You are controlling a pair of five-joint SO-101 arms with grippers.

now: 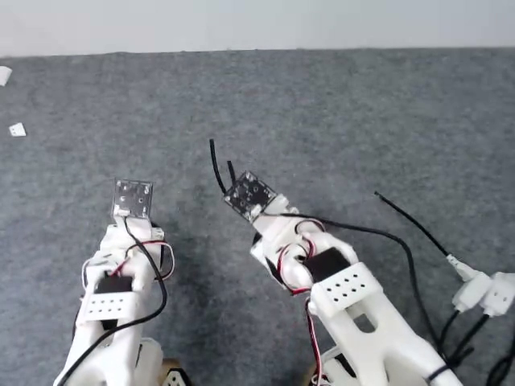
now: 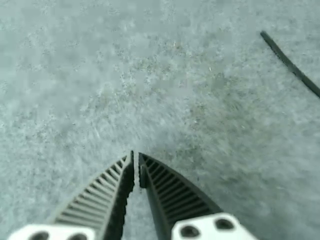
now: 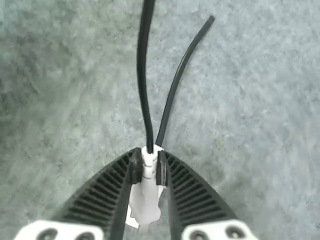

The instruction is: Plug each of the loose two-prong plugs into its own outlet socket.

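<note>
My right gripper (image 3: 148, 156) is shut on a small white plug (image 3: 145, 202). Two thin black wires (image 3: 145, 75) run out past the fingertips, one from this plug and one from another plug beneath it, over the grey carpet. In the high view this gripper (image 1: 245, 195) sits near the middle of the table, with the wires (image 1: 216, 165) poking out beyond it. My left gripper (image 2: 136, 158) is shut with nothing in it, low over bare carpet, and it sits at the left of the table (image 1: 132, 197). Two white connectors (image 1: 475, 289) on black cables lie at the right edge.
A loose black cable (image 1: 414, 229) runs across the carpet towards the white connectors, and another black cable (image 1: 362, 232) curves past the right arm. A black wire (image 2: 290, 65) crosses the corner of the left wrist view. Two white scraps (image 1: 17, 129) lie at the far left.
</note>
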